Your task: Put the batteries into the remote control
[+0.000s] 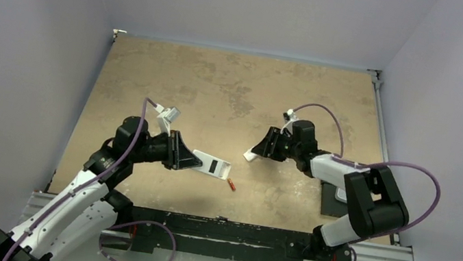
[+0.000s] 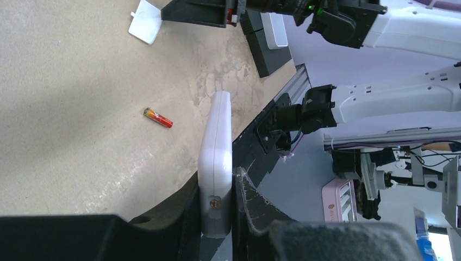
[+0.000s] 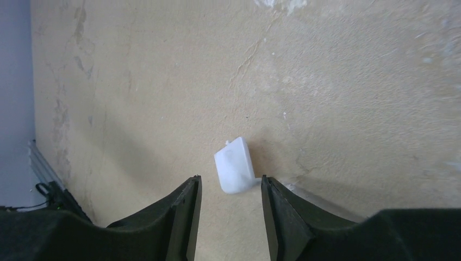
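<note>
Gripping the remote control (image 1: 211, 166) by one end, the left tool (image 1: 191, 160) is clamping its white body. One battery (image 1: 231, 184) is lying loose on the bench (image 1: 222, 81), just beside the remote's free end. Farther right, the right tool (image 1: 261, 145) is hovering, jaws parted and empty, over a small white plastic piece (image 1: 251, 155). Loading is apparently not yet begun; the next move is calling for a pinch on that slim battery.

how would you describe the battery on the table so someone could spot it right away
Start at the tan table and find the white remote control held by the left gripper. Just off the remote's free end, nearer the arm bases, lies the battery. It is the only small red cylinder; the white plastic piece nearby is flat and pale.
</note>
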Tool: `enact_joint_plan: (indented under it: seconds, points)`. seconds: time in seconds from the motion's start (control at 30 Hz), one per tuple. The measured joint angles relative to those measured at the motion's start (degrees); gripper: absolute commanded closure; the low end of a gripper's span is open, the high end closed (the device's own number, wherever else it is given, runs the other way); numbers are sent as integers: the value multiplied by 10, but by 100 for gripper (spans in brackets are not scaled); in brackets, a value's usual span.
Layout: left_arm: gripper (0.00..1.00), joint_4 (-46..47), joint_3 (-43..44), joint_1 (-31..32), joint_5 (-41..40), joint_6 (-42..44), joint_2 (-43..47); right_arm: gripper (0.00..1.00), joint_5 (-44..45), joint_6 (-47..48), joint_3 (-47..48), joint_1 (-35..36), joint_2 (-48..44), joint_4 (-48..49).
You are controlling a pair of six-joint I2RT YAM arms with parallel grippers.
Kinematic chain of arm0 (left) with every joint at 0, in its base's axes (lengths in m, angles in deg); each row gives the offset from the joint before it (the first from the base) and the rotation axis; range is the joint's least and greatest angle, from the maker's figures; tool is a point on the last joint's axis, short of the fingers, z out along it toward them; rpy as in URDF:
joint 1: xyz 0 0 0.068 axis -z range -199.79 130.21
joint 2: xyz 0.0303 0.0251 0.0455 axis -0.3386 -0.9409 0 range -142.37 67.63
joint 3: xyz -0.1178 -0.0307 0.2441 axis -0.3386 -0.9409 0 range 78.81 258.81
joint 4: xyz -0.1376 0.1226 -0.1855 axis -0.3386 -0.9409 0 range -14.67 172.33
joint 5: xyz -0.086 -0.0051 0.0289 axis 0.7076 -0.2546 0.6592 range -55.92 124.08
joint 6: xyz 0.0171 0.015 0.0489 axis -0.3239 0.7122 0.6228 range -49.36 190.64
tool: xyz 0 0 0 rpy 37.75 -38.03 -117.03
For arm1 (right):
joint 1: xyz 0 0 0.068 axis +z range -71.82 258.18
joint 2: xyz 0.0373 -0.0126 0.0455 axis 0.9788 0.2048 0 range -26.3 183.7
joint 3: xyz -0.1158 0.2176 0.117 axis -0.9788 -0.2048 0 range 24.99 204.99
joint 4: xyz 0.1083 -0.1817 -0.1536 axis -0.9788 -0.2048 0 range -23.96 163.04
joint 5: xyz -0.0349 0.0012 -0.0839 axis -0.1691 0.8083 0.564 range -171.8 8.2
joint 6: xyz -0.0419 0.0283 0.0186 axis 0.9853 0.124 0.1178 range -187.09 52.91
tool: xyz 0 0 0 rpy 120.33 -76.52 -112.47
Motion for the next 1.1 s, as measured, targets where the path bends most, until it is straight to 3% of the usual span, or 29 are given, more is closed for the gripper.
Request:
enact_joint_plan:
  seconds: [0.3, 0.63, 1.1]
  points:
    - [100, 3, -3, 0, -6, 0, -14, 47, 62, 37, 0, 0, -126, -82]
    - [100, 10, -11, 0, -25, -6, -18, 47, 59, 59, -6, 5, -228, -139]
    - [100, 24, -94, 0, -76, -81, 8, 46, 82, 59, -23, 125, -247, -177]
